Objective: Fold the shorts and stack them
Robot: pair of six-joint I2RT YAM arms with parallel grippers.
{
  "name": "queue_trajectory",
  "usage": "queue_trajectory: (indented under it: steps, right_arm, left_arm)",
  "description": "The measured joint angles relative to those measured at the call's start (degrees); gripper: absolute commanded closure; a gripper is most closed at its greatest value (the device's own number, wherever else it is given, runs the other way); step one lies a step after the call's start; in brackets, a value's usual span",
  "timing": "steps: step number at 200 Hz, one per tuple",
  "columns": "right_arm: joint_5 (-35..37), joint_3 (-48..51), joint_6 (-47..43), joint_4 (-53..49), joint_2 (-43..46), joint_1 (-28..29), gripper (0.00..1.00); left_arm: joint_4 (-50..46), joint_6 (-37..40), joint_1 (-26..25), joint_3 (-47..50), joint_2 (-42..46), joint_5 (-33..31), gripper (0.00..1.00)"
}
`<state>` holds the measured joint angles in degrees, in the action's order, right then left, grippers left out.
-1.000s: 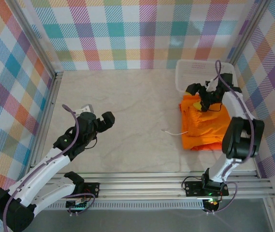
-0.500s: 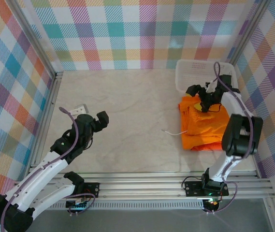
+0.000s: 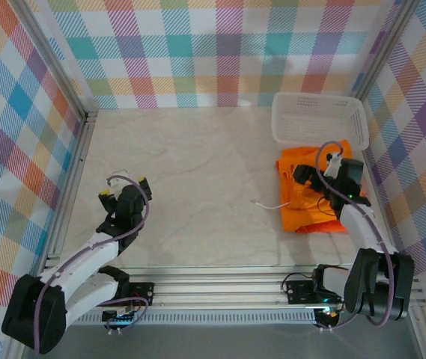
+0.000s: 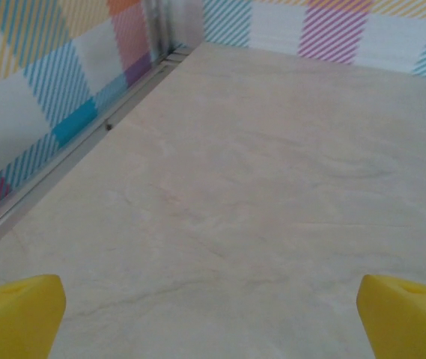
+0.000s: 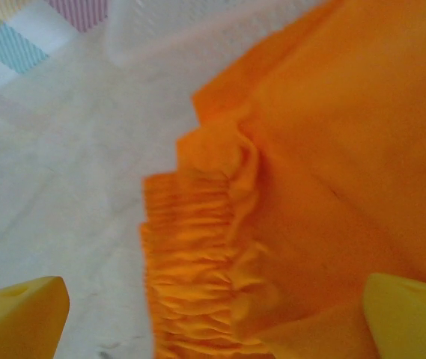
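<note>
From above, we are seeing the orange shorts (image 3: 314, 202) lying piled at the right of the counter (image 3: 198, 164), just beside the white basket (image 3: 276, 123), with a white drawstring (image 3: 265, 203) trailing left. The right tool (image 3: 308, 182) is hovering over the pile, and the left tool (image 3: 125, 187) is well apart from it, near the left rail (image 3: 74, 179).

At the left wrist, yellow fingertips (image 4: 14, 314) are standing wide apart over the counter (image 4: 257, 187).

At the right wrist, fingertips (image 5: 18, 310) are spread apart above the gathered waistband (image 5: 190, 254).
</note>
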<state>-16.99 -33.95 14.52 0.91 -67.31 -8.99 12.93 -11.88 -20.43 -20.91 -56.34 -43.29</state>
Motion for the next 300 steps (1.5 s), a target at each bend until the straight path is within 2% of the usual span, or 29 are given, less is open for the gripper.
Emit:
queue_trajectory:
  steps: [30,62,90,111,128,177,193,300]
  right_arm:
    - [3.78,6.47,-4.5,13.03,-2.47,2.19,0.01]
    - [6.23,10.6,-8.98,26.77,-8.7,5.57,0.01]
    - [8.59,12.22,-12.2,36.37,-12.48,7.67,0.01]
    - [9.68,13.31,-13.18,45.94,-18.93,7.98,0.0]
    - [9.99,13.29,-13.57,47.43,-19.98,7.98,0.0]
    - [11.52,11.54,-13.73,47.01,-20.04,7.98,0.0]
    - [11.72,11.52,-13.73,46.95,-20.04,7.98,0.01]
    - [11.89,11.43,-13.73,46.64,-20.09,7.98,0.01]
  left_arm:
    - [11.85,1.68,3.85,3.32,-6.8,1.81,0.0]
    - [20.33,3.37,6.4,3.48,-15.13,4.44,0.0]
    - [24.63,4.94,8.5,3.96,-17.11,7.5,0.0]
    - [29.07,5.77,10.62,3.96,-18.8,9.66,0.0]
    - [33.97,6.54,12.07,3.87,-23.43,11.45,0.0]
    - [36.94,10.05,12.76,1.95,-31.47,20.81,0.0]
    - [35.15,10.36,12.85,0.09,-33.18,22.71,0.0]
    - [35.01,10.47,13.62,-1.4,-33.29,24.85,0.0]
